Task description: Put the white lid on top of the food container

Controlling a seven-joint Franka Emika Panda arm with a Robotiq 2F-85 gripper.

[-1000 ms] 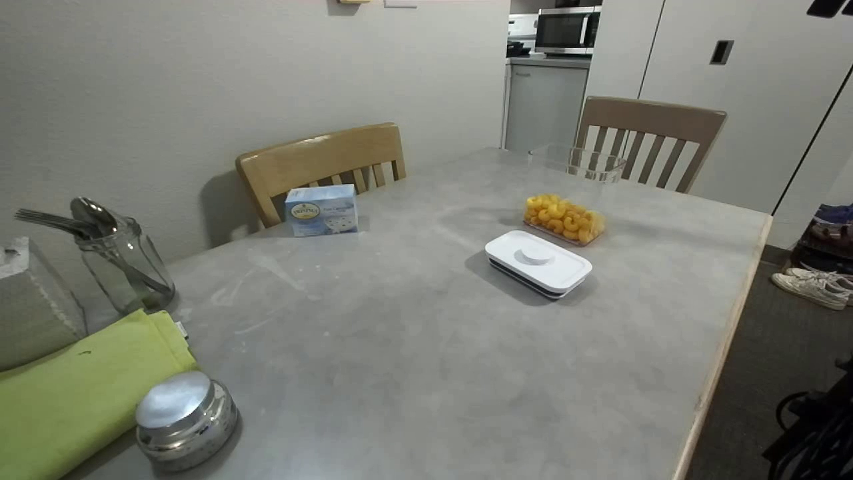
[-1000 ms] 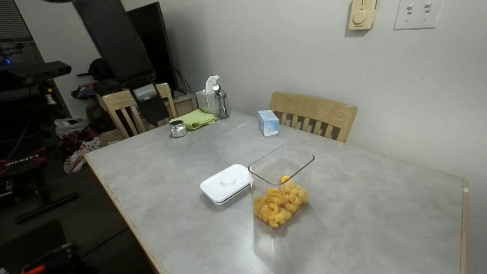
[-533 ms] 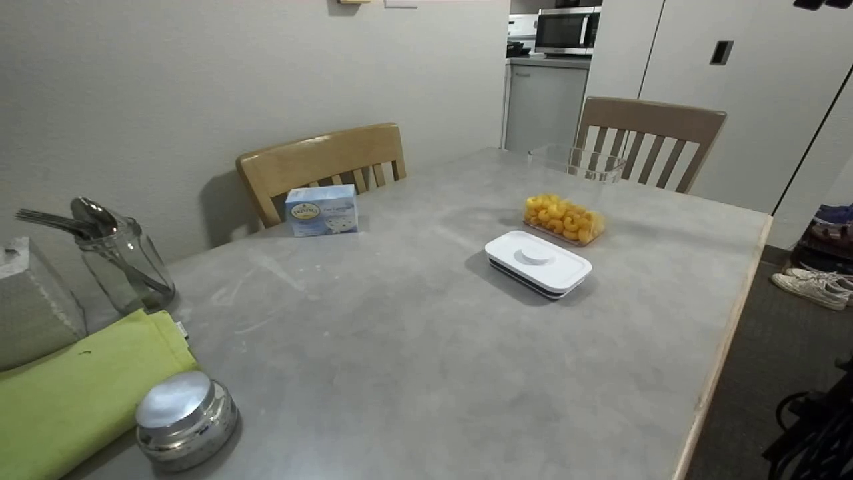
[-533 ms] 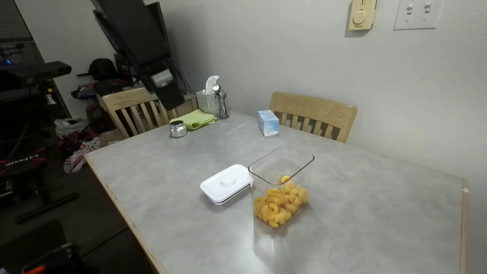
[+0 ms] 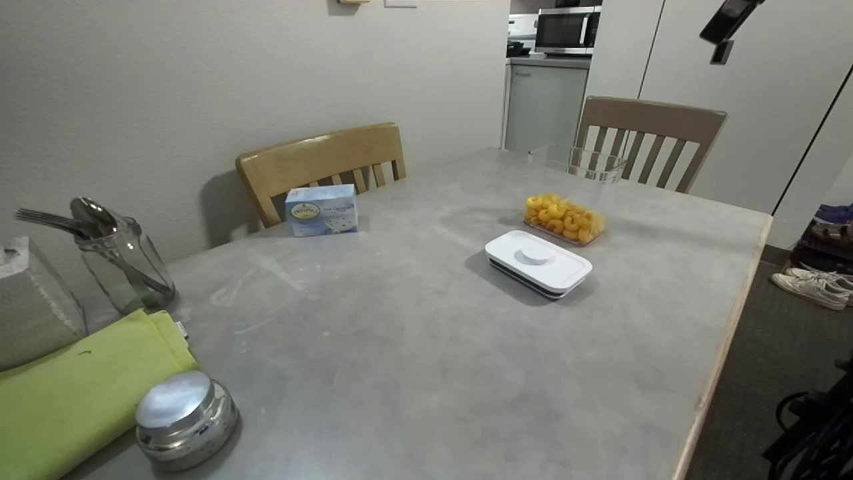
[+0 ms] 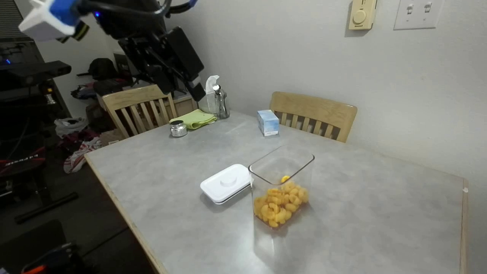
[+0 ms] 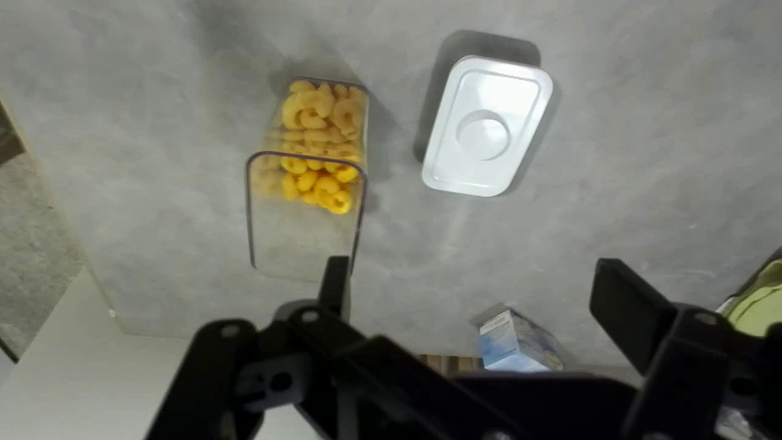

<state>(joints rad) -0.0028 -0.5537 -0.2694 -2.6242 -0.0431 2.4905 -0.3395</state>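
black two-fingered gripper (image 7: 473, 278): farther into both exterior views than a second ago; jaws wide apart above the grey tabletop (image 6: 365, 213)
flat white rounded-rectangular plastic lid (image 6: 226, 184): lying on the tabletop, uncovered
transparent rectangular food container (image 6: 262, 185): upright near the lid, holding yellow-orange curled pieces (image 6: 279, 207)

1. White lid (image 7: 461, 160): white top, black and grey bands along the side beneath.
2. Food container (image 6: 260, 186): clear walls, dark rim line; food pieces (image 7: 317, 116) yellow to orange.
3. Jaws: black, pale patch near a tip.
4. Bench (image 5: 433, 373): mottled grey, pale tan edge.
5. Box (image 5: 322, 211): light blue and white, yellowish oval label.
6. Cloth (image 5: 93, 390): plain yellow-green, small dark mark.
7. Metal jar (image 5: 186, 421): shiny silver.
8. Glass jar (image 5: 116, 287): clear; cutlery (image 5: 94, 215) silver.
9. Chair (image 5: 320, 155): honey wood; second chair (image 5: 653, 120): greyish brown.
10. Wall (image 5: 166, 80): plain off-white; dial box (image 6: 361, 15) cream.
11. Floor (image 5: 760, 360): dark grey.
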